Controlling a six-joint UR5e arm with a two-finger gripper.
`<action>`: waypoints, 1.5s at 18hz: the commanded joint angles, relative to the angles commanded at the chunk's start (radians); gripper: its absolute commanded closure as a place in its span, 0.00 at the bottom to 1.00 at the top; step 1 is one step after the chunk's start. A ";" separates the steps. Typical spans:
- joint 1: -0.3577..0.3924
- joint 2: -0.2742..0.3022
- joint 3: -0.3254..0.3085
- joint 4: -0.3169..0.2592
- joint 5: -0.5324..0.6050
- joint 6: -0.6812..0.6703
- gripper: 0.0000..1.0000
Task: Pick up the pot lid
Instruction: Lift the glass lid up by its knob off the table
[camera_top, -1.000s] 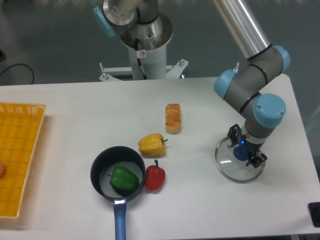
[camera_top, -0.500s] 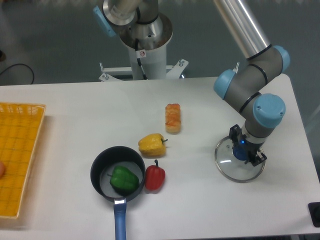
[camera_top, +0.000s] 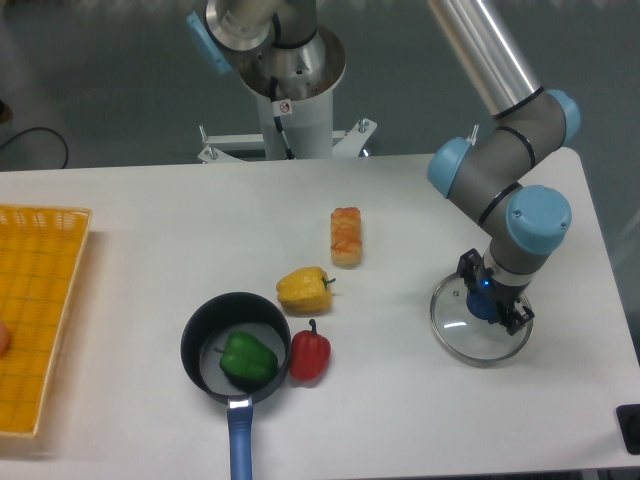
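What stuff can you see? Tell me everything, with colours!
pot lid: 1, clear with blue knob, right, under gripper
pan: 1, black, blue handle, lower left
green pepper: 1, in pan
red pepper: 1, beside pan
yellow pepper: 1, middle
bread, maybe: 1, orange-brown, above yellow pepper
basket: 1, yellow-orange, left edge
reddish thing: 1, unclear, in basket
cable: 1, black, upper left
table: 1, whitish
robot arm: 1, grey, right
gripper: 1, grey, at lid's knob
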 joint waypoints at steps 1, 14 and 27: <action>0.000 0.006 0.000 -0.002 0.000 0.003 0.42; 0.029 0.101 0.003 -0.164 0.024 0.012 0.41; 0.075 0.155 0.069 -0.330 0.026 0.074 0.41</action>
